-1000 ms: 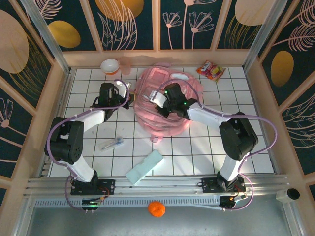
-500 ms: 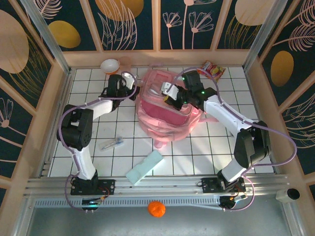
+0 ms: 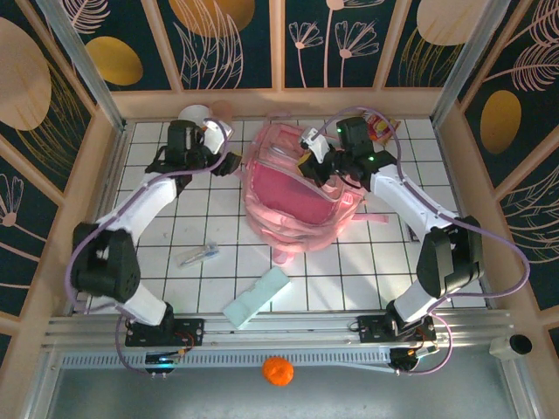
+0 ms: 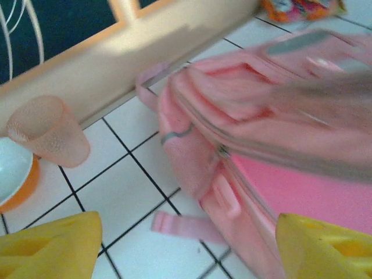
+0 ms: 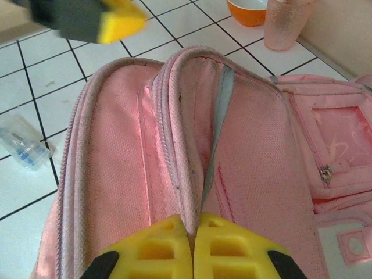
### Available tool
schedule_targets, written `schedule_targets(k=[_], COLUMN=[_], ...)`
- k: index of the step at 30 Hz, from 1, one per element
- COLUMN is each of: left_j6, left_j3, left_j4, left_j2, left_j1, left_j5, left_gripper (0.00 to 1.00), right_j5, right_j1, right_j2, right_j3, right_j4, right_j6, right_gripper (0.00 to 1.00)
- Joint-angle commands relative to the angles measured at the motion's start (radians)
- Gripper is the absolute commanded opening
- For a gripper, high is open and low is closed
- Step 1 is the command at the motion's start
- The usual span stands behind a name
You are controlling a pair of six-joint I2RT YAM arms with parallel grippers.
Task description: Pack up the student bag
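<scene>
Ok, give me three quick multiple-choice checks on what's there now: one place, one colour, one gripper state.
1. Where is the pink cup? A beside the bowl by the far wall; B at the near edge; C mid-table.
2. The bowl's outside is: A blue; B orange; C green.
3. The right gripper is: A open; B shut on the student bag; C shut on the cup.
Answers: A, the left wrist view shows them side by side; B, orange shows below its pale inside; B, it pinches a bag seam.

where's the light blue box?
Top view: light blue box lies by the front edge, left of centre, nearer than the student bag, right of the clear item.
</scene>
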Motion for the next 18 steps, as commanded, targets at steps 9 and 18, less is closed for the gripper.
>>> schedule_targets(k=[9, 18], left_j6=[-0.014, -0.436], left_j3=[-0.257, -0.332], left_j4=[-0.313, -0.364], left_j2=[-0.261, -0.259], left_j1=[-0.294, -0.644], left_j5=[-0.05, -0.245], left_gripper=[0.77, 0.85], right_j5=[-0.051, -0.077], right_j1=[-0.045, -0.049], right_j2=[-0.022, -0.018], right_j3=[0.024, -0.003], right_j4=[0.096, 0.13], right_j6=[0.19, 0.21], right_gripper=[0.0, 0.0])
